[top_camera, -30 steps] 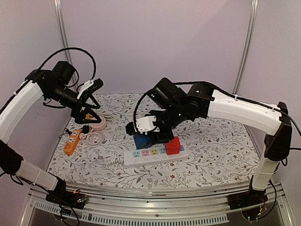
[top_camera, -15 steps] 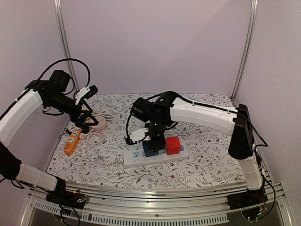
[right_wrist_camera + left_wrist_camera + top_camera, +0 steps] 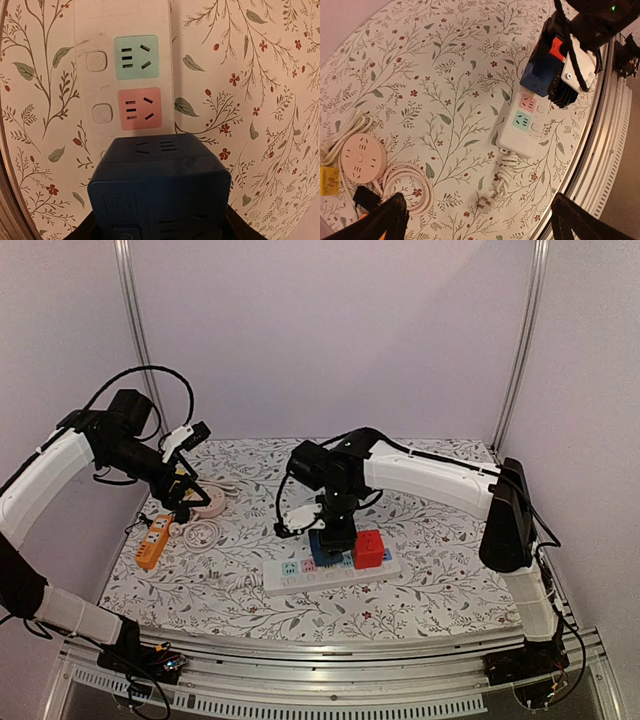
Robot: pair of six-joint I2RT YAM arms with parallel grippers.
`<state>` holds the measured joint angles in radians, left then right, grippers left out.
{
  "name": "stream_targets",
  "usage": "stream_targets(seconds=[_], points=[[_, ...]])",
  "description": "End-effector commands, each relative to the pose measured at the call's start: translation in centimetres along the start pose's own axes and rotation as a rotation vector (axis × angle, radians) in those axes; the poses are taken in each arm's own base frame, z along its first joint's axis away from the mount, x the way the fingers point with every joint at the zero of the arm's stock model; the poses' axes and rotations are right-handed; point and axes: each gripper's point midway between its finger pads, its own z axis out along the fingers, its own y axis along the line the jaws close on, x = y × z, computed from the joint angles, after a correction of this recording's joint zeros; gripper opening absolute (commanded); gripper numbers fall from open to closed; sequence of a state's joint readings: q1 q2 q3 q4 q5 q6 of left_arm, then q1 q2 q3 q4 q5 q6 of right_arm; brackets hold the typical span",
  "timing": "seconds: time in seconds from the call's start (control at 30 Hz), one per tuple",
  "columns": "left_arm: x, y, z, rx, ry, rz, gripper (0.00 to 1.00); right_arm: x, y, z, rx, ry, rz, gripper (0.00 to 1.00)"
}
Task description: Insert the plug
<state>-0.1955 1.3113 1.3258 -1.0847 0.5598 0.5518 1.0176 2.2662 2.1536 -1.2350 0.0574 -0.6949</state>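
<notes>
The flower-patterned tabletop (image 3: 450, 540) carries everything. The right arm (image 3: 430, 475) stretches from the right edge across to the middle, its wrist bent down over the power strip. The left arm (image 3: 50, 475) is raised over the left side of the tabletop, well apart from the strip. Its left jaws are spread wide with nothing between them, and the dark fingers (image 3: 385, 222) sit at opposite lower corners of the left wrist view.

The white power strip (image 3: 300, 578) lies near the front middle of the tabletop, with coloured sockets along its length. The blue cube plug (image 3: 160, 190) is pinched in the right jaws, whose dark fingers press its two sides. It sits over the strip between the pink socket (image 3: 138, 108) and the red cube plug (image 3: 368, 548), just beside both. Whether its underside is seated in the strip or only resting above it cannot be told. Past the pink socket, the green socket (image 3: 136, 56) is uncovered. The red cube stands upright on the strip towards its right end.

On the left, below the left arm, an orange power strip (image 3: 152, 542) lies near the tabletop edge. A round pink socket hub (image 3: 362, 157) lies flat beside it, with a coil of white cable (image 3: 412, 187) next to it. The white strip's own cord is bundled at its end (image 3: 502, 175), and its wall plug (image 3: 485, 203) lies loose on the cloth.
</notes>
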Motion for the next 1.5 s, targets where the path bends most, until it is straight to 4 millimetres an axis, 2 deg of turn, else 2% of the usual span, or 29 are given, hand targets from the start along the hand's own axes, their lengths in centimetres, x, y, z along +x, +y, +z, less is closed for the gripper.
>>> stream_targets(seconds=[0.0, 0.2, 0.47, 0.63, 0.8, 1.13, 1.23, 1.47], points=[[0.3, 0.5, 0.1, -0.014, 0.002, -0.010, 0.99, -0.3, 0.6, 0.4, -0.066, -0.029, 0.018, 0.00], [0.3, 0.4, 0.1, -0.012, 0.002, -0.009, 1.00, -0.6, 1.5, 0.3, -0.147, -0.080, 0.035, 0.00], [0.4, 0.4, 0.1, -0.013, 0.004, -0.009, 1.00, 0.4, 0.7, 1.2, -0.108, -0.026, 0.031, 0.00], [0.6, 0.6, 0.4, -0.013, 0.011, -0.009, 0.99, -0.1, 0.6, 1.5, -0.123, -0.056, 0.038, 0.00], [0.7, 0.6, 0.5, -0.011, 0.015, -0.013, 0.99, 0.1, -0.3, 2.0, -0.088, -0.047, 0.040, 0.00], [0.8, 0.7, 0.6, -0.013, 0.020, -0.013, 1.00, 1.1, 0.0, 2.7, -0.131, -0.052, 0.051, 0.00], [0.8, 0.8, 0.7, -0.013, 0.022, -0.013, 0.99, 1.1, 0.7, 3.7, -0.160, -0.056, 0.035, 0.00], [0.9, 0.8, 0.8, -0.016, 0.025, -0.016, 0.99, 3.5, 2.1, 7.7, -0.183, 0.049, 0.035, 0.00]])
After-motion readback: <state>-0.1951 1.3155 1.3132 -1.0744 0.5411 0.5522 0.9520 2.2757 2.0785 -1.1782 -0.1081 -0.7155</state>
